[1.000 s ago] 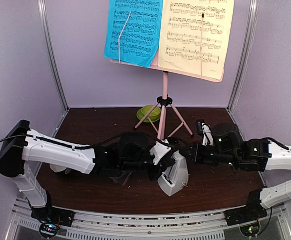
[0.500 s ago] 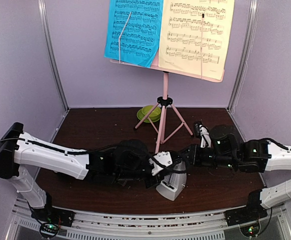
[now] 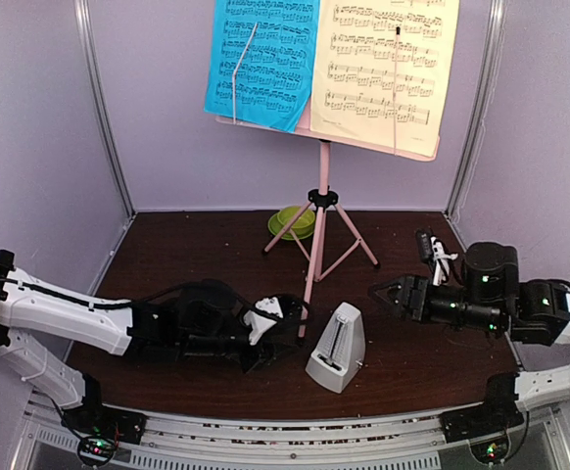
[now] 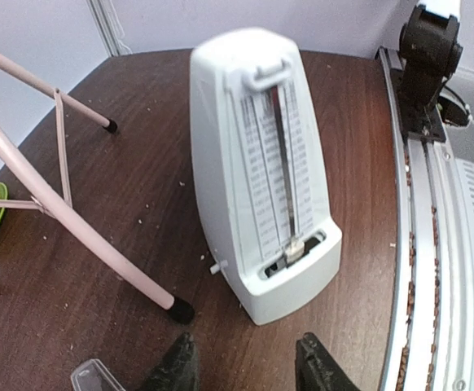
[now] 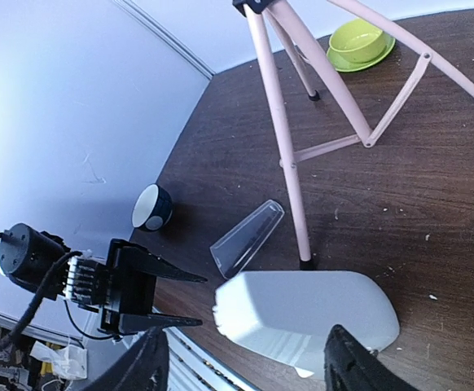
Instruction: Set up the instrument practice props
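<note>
The white metronome [image 3: 337, 348] stands upright on the table with its cover off, its pendulum face showing in the left wrist view [image 4: 261, 171]. Neither gripper touches it. My left gripper [image 3: 283, 318] is open just left of it, fingertips [image 4: 180, 354] a short way from its base. My right gripper [image 3: 383, 294] is open to its right, with the metronome [image 5: 310, 314] in front of the spread jaws. The clear cover [image 5: 247, 239] lies on its side beside a stand leg. The pink music stand [image 3: 319, 196] holds the blue sheet [image 3: 261, 59] and the pale-yellow sheet [image 3: 383, 64].
A green cup and saucer [image 3: 293, 221] sit behind the stand's legs. A small white-and-black bowl [image 5: 151, 207] lies near the left wall. The pink tripod leg [image 4: 82, 236] ends just left of the metronome. The rail [image 4: 432, 244] runs along the near table edge.
Both grippers have opened and drawn back from the metronome, the left one leftward and the right one rightward. The metronome, tilted between them before, now stands alone.
</note>
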Controlling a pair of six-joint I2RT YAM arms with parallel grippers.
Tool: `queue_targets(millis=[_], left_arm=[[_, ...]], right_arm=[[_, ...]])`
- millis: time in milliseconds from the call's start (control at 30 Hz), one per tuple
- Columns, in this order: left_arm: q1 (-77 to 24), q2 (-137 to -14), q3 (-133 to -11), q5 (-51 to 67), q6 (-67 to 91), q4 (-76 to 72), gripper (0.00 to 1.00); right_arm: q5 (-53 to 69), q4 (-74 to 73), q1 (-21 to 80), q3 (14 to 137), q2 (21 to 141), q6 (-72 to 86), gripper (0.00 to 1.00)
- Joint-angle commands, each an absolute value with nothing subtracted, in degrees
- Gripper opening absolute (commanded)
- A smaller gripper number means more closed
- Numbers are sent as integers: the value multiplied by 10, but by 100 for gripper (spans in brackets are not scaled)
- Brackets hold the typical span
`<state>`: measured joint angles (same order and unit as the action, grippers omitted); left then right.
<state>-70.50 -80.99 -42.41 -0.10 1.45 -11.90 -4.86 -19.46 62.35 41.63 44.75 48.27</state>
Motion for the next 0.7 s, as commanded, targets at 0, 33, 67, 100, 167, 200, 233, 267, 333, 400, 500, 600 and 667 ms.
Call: queue_targets(millis=[0, 33, 67, 100, 167, 200, 233, 267, 333, 400, 500, 600, 667], left_arm=[[-707, -817, -406, 31, -4, -122, 40], [-711, -825, -403, 37, -6, -125, 37], [-718, -840, -402, 42, -9, -130, 33], [-725, -854, -404, 48, -12, -136, 30], [-742, -891, -415, 58, -18, -141, 25], [-751, -911, -424, 57, -18, -142, 23], [-761, -929, -432, 59, -17, -147, 22], [-768, -946, -438, 62, -15, -156, 21], [-778, -976, -453, 62, -7, -171, 18], [-781, -999, -467, 54, -1, -186, 18], [-781, -1031, -501, 38, 2, -201, 18], [-781, -1073, -551, 16, 6, -212, 17], [-780, -1105, -592, 1, 10, -211, 17]], right_arm=[[-38, -206, 623, 322, 421, 543, 58], [-29, -192, 623, 303, 424, 556, 54], [-21, -180, 623, 289, 428, 567, 50], [-16, -168, 623, 276, 434, 578, 48], [-12, -150, 623, 263, 448, 591, 46], [-14, -145, 622, 261, 453, 592, 45], [-19, -145, 622, 263, 457, 593, 46], [-25, -147, 621, 266, 460, 591, 46], [-31, -152, 616, 272, 462, 589, 48], [-32, -158, 610, 274, 457, 588, 50], [-33, -166, 607, 267, 439, 597, 55], [-35, -178, 604, 254, 416, 604, 61], [-37, -191, 601, 249, 401, 606, 63]])
